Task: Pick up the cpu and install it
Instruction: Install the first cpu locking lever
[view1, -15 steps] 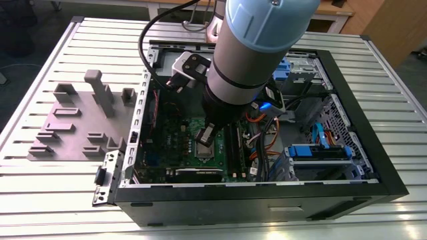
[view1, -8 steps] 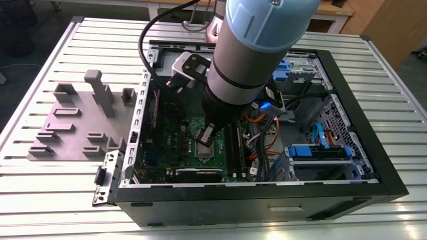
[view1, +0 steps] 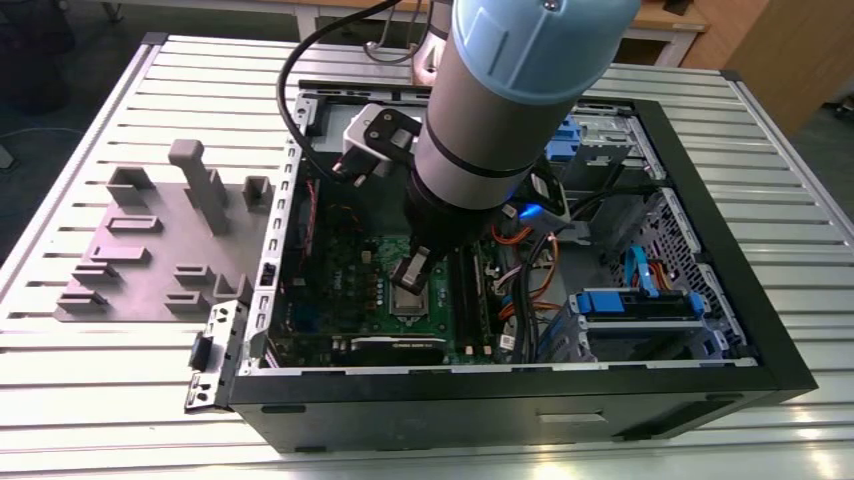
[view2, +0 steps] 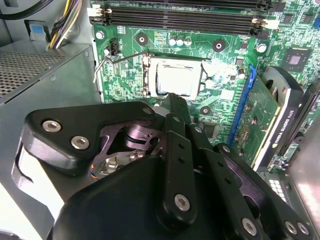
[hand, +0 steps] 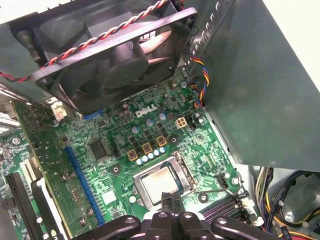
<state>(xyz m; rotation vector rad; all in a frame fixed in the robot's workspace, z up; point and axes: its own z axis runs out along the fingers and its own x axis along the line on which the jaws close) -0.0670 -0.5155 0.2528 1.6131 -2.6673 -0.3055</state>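
Note:
The cpu (view2: 174, 80) is a silvery square lying flat in the socket of the green motherboard (view2: 225, 55), inside the open computer case (view1: 721, 290). In the first wrist view the cpu (hand: 159, 182) sits just past my black fingertips. My gripper (hand: 171, 204) is shut, holds nothing, and its tips stand at the cpu's near edge; whether they touch it I cannot tell. In the exterior view the gripper (view1: 412, 272) hangs down at a slight slant over the cpu (view1: 410, 300). A thin wire socket lever (view2: 107, 60) stands raised beside the socket.
A black case fan (hand: 115, 60) with twisted wires hangs over the board. Memory slots (view2: 180, 20) and a graphics card (view2: 265, 120) flank the socket. Cables (view1: 534, 290) and a blue drive caddy (view1: 641, 305) fill the case's right. A grey plastic fixture (view1: 160, 240) lies outside on the slatted table.

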